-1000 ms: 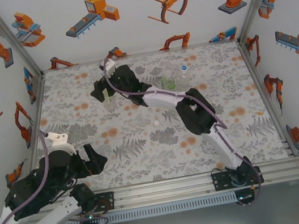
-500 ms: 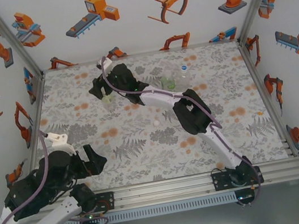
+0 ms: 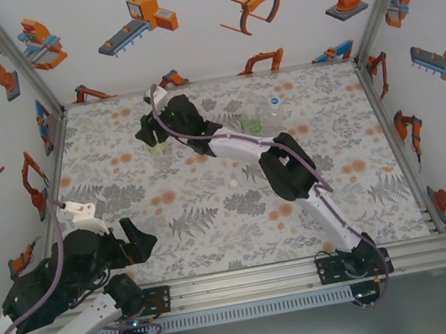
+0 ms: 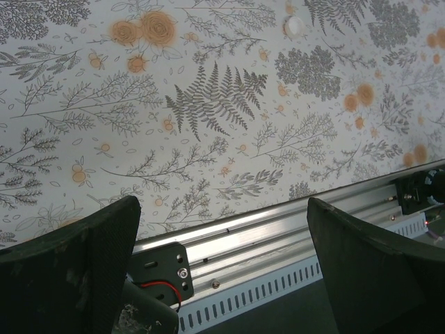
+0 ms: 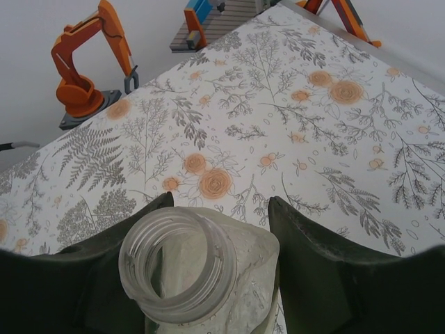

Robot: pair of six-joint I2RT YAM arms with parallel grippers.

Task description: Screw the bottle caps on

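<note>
The right gripper [image 3: 154,141] is out at 11 o'clock on the desk [image 3: 365,195]. Its jaws are closed against both sides of an uncapped bottle [image 3: 159,150] that stands upright. In the right wrist view the bottle's bare threaded neck sits between the fingers [image 5: 313,264]. A green bottle [image 3: 251,122] and a clear bottle [image 3: 275,108] stand side by side near 12 o'clock, well apart from it. A white cap [image 3: 232,182] lies alone near the desk's centre. The left gripper [image 3: 136,237] hangs at 7 o'clock over the near edge, jaws spread wide and empty.
</note>
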